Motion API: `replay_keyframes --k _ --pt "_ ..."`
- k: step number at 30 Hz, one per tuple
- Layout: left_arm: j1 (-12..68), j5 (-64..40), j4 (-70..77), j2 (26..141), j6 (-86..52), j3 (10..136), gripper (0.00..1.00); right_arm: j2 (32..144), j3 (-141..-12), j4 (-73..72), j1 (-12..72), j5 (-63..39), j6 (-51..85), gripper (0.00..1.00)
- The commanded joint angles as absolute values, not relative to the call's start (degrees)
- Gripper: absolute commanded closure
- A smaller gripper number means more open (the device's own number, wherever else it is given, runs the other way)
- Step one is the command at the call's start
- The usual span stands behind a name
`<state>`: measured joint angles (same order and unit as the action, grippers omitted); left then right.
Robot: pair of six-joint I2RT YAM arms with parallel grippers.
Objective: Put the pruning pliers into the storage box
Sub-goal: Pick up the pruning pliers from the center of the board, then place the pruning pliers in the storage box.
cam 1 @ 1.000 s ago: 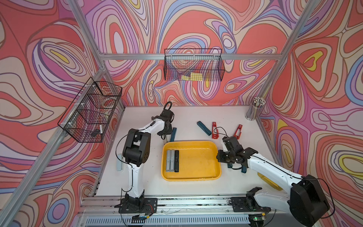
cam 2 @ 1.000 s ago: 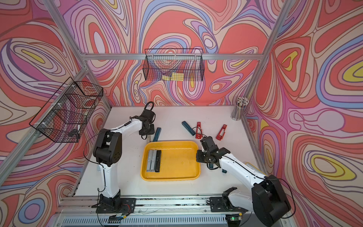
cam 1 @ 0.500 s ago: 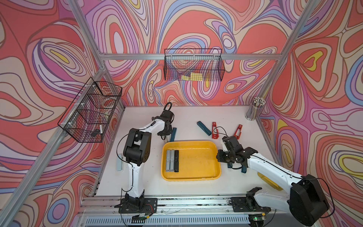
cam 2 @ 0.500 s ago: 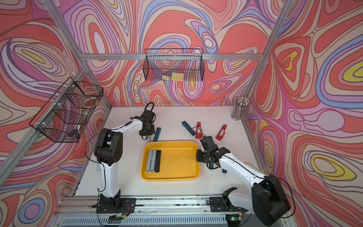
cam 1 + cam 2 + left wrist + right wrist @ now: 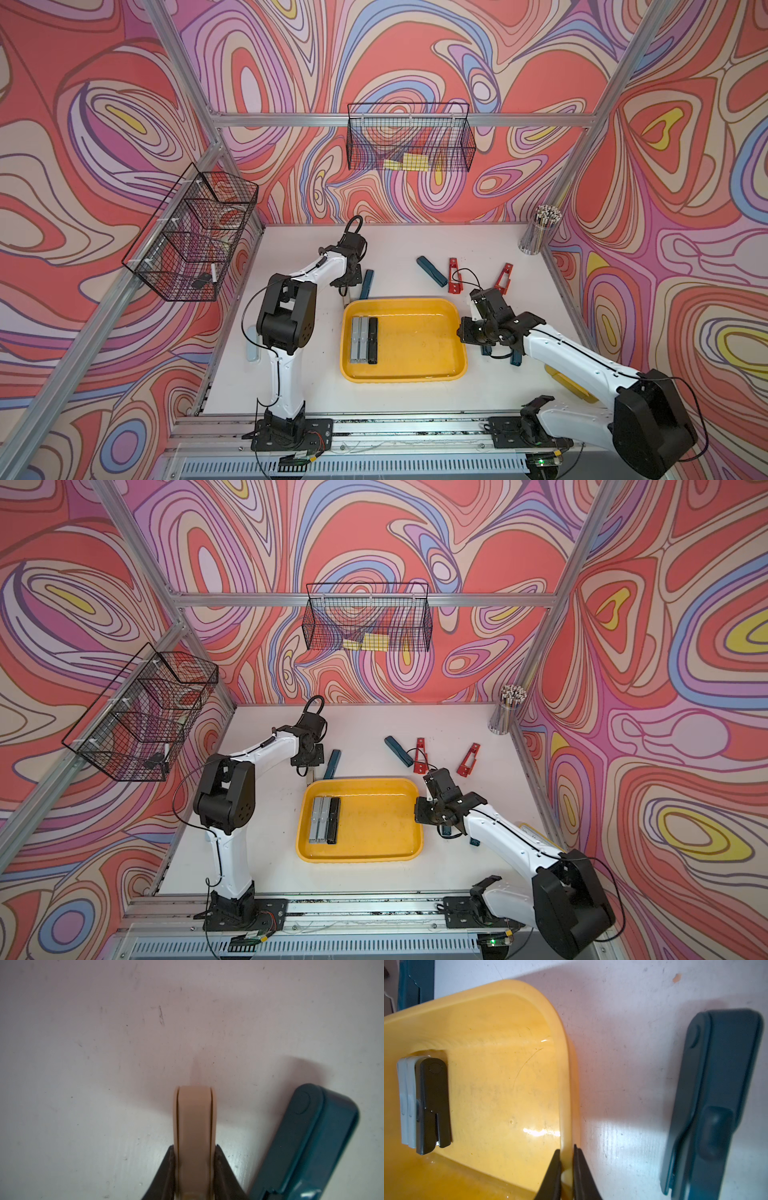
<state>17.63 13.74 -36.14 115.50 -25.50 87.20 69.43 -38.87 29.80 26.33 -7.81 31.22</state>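
Table [image 5: 399,245]: bare, no stops; anything nudged gets slid.

Box [image 5: 415,345]: sat mid-table, towards the near edge. Its right rim is pinched by the right gripper [image 5: 566,1160], one finger inside the wall, one outside. Risk: if that arm is shifted while clamped, the box gets dragged or tipped and the load is scattered. A thin sloped rim can also be slipped off.

Left gripper [image 5: 194,1152]: pressed onto both sides of the beige bar [image 5: 194,1118], just beyond the box's far-left corner. Whether the bar is off the table cannot be told, nor how far along it is gripped. Risk: an off-centre hold lets it be swung or dropped in transit. On a low carry its end gets caught on the far rim, and the knock is passed to the rim pinch.

Left teal bar [image 5: 307,1142]: lying just right of the beige one, apart from it. Could be clipped on lift and shoved against the box wall.

Loaded: two grey bars [image 5: 358,340] and a black bar [image 5: 372,340], packed side by side at the box's left. If the beige one is released above them, it gets stacked askew.

Right teal bar [image 5: 716,1105]: just right of the box, partly under the right arm; could be swept if that arm is lowered.
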Motion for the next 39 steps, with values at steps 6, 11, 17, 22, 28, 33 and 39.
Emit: replay_keyframes --k 6,11,17,22,28,33,39 --pt "17.4 14.6 -39.4 104.4 -24.0 85.9 1.00 68.9 -37.9 26.9 26.6 -9.4 32.1 0.86" --pt "17.6 8.5 -39.2 99.6 -25.6 83.3 1.00 70.0 -38.4 25.6 26.5 -10.4 32.3 0.86" --pt "20.5 3.3 -39.5 94.6 -27.1 78.4 1.00 70.5 -38.6 24.7 26.6 -11.8 32.6 0.87" --pt "25.2 3.7 -38.7 89.9 -29.3 72.4 1.00 70.1 -37.7 24.0 26.5 -12.2 33.0 0.87" --pt "28.0 4.0 -38.8 84.3 -32.7 67.2 1.00 70.6 -37.5 23.0 26.5 -13.2 33.2 0.88" --pt "29.5 2.9 -38.2 81.6 -34.5 64.4 1.00 70.7 -37.2 21.8 26.6 -14.3 33.4 0.88" --pt "31.7 1.1 -34.9 82.3 -35.5 62.8 1.00 70.6 -36.6 21.4 26.5 -14.3 33.5 0.88"
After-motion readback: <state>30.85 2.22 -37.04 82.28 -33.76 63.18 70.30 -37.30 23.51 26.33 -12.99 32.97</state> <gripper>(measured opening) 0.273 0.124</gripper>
